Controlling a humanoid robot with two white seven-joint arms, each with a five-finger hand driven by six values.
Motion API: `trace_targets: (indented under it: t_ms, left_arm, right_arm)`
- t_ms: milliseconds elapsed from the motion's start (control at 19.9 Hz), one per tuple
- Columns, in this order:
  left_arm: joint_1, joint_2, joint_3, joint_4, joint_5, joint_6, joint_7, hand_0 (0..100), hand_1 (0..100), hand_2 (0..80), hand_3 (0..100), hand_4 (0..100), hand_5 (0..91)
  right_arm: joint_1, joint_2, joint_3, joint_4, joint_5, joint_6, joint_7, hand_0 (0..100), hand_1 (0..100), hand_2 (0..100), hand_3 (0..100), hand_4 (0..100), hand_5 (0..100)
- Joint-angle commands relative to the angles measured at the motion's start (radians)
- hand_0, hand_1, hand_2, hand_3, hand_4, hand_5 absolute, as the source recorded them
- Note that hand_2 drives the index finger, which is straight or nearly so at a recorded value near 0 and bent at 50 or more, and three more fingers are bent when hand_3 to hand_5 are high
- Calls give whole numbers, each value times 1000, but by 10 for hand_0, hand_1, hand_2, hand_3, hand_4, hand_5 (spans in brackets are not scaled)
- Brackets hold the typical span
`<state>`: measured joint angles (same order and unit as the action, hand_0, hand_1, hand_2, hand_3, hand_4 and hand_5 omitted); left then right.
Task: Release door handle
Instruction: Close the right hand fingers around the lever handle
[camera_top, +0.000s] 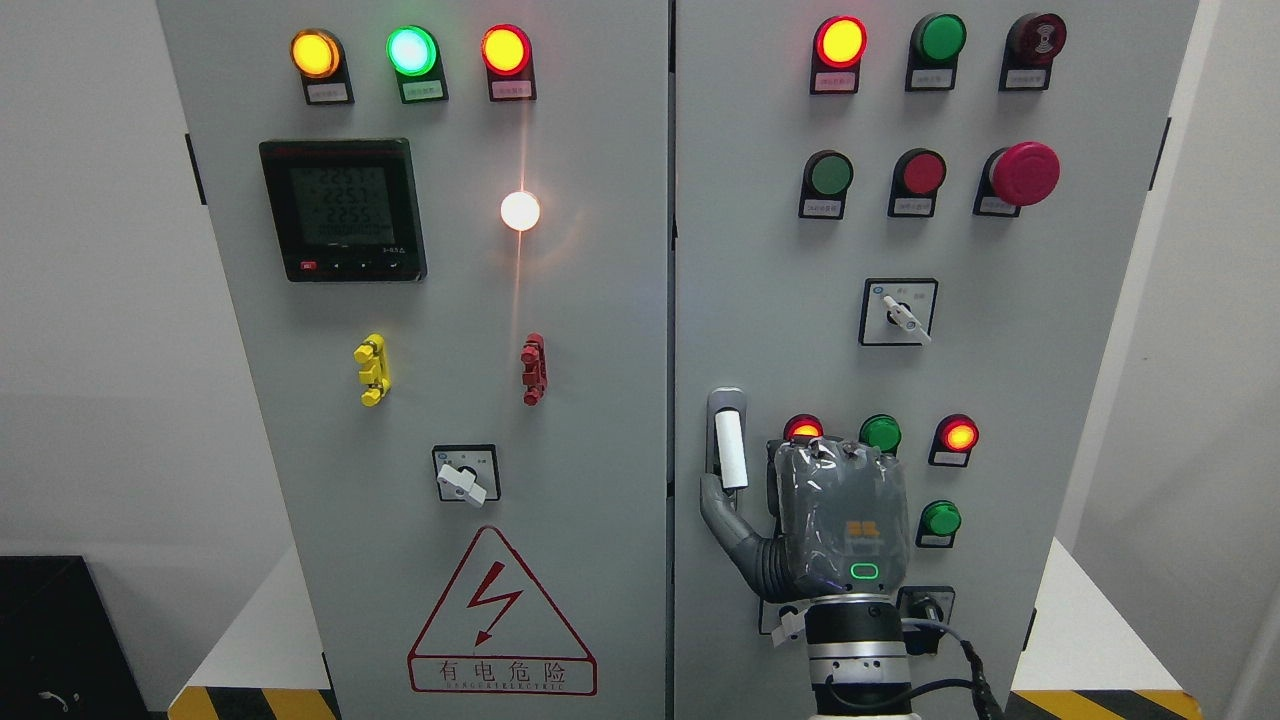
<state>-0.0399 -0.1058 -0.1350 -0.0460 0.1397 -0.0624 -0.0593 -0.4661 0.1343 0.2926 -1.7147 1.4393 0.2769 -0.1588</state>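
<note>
I have one hand in view: the right hand (835, 520), grey and wrapped in clear plastic, its arm coming up from the bottom edge right of the middle. The left hand does not show.

The white bar-shaped door handle (731, 450) stands upright in its grey recessed plate near the left edge of the right-hand grey cabinet door (1050, 400), just beside the centre seam. Its long axis runs vertically. It lies up and to the left of my palm, near but not under it.

The back of the hand faces the camera and hides the fingers, so I cannot tell how far they are curled. The grey thumb (722, 515) reaches out to the left, its tip just below the handle's lower end; whether it touches I cannot tell. Nothing appears clasped around the white bar itself.

My judgement: the release is largely made or close to it. The relation that matters is the thumb sitting under the handle's foot. Any withdrawal should carry the hand down and to the right, away from the bar, so that the thumb does not catch it.
</note>
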Motion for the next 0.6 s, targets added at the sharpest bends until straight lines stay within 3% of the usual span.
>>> trace_targets:
  t_ms: [0,552]
  left_arm:
    - [0,0,0,0,0,0,-1,120,556,0,0,0,0]
    - [0,0,0,0,0,0,-1,120,556,0,0,0,0]
  right_arm:
    - [1,1,-6,0,0,1,-1,394,343,953,1000,977,1000]
    - [4,1,-20,-6,-2,1,-2,393,353,955,1000,981,1000]
